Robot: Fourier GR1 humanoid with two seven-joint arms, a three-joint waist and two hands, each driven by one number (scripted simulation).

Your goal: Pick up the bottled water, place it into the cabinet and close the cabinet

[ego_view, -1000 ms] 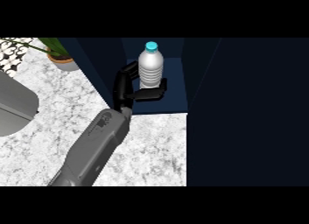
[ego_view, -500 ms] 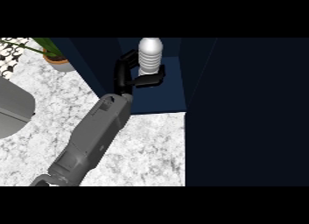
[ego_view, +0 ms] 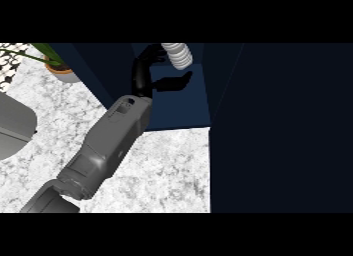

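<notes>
Head view: one grey forearm (ego_view: pixel 109 145) comes in from the lower left and runs diagonally up into the open cabinet (ego_view: pixel 175 107).
Which hand: by its place at the left side it looks to be the left hand (ego_view: pixel 143 70); the right hand does not show.
Step in hand: placing. The bottled water (ego_view: pixel 178 54) is already inside the cabinet's dark blue recess, at the top edge of the view, with only its ribbed lower part showing.
Bottle's footing: cannot tell whether it rests on the cabinet floor or hangs above it; its base is partly hidden.
Fingers: the black fingers (ego_view: pixel 154 53) are open beside the tilted bottle, so the hand appears to have let go of it.
Arm pose: stretched well forward, wrist bent slightly so the hand reaches up and right toward the bottle; a black finger of the hand shows against the cabinet interior just beside the wrist.
Next move, as I judge it: set the bottle upright, draw the arm back over the marble desk (ego_view: pixel 157 170), then swing the cabinet door (ego_view: pixel 290 130) shut.
Nearby: a potted plant (ego_view: pixel 57 67) stands on the desk, left of the cabinet.
</notes>
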